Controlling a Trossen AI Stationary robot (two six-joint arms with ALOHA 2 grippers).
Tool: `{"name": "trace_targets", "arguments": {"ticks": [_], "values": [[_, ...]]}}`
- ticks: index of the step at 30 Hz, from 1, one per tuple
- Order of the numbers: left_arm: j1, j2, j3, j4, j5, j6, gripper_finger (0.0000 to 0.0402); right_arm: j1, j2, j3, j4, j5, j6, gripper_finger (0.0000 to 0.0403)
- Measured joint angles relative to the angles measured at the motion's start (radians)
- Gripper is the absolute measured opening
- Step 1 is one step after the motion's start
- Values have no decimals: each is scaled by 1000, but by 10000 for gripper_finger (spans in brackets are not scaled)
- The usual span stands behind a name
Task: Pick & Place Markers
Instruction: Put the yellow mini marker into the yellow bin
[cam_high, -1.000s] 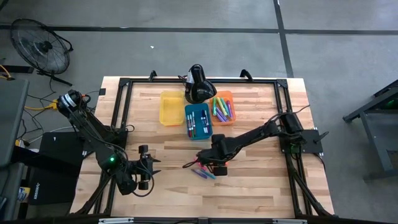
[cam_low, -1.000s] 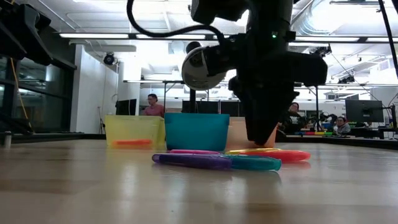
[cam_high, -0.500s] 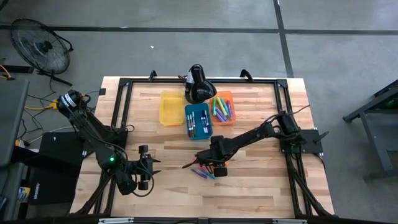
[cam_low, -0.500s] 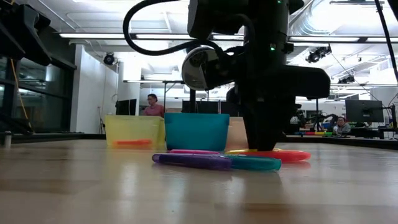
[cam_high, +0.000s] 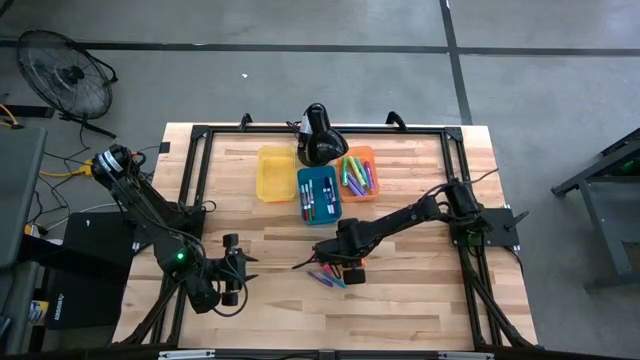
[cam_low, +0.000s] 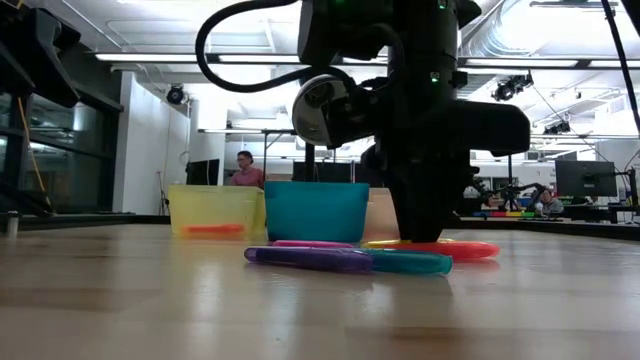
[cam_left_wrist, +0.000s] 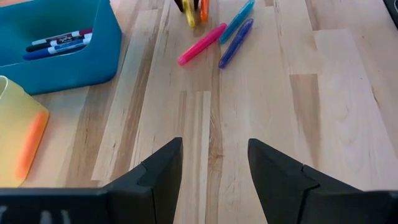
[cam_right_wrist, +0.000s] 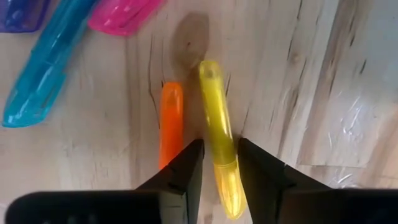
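We are at the grasp: our right gripper (cam_right_wrist: 219, 163) pinches a yellow marker (cam_right_wrist: 219, 124) (orange marker (cam_right_wrist: 171, 121) just beside), so next we lift it binward.

Bright overhead lighting; soft shadows; low view foreground blurred, backlit.

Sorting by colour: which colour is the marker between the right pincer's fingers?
Yellow marker, clearest in the right wrist view.

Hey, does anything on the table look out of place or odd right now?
Only the loose markers on the bare wood, outside the bins. The right gripper straddles a yellow marker; an orange one lies alongside.
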Motion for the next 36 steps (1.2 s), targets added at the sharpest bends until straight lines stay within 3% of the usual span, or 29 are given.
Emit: {"name": "trace_targets", "arguments": {"ticks": [13, 25, 36], "values": [[0, 0, 0, 1, 2, 0, 177, 2, 7, -5, 38, 20, 20, 31], [0, 0, 0, 1, 0, -3, 177, 8, 7, -6, 91, 80, 53, 30], [0, 0, 0, 1, -23, -3, 177, 50, -45, -8, 170, 283, 109, 29]]}}
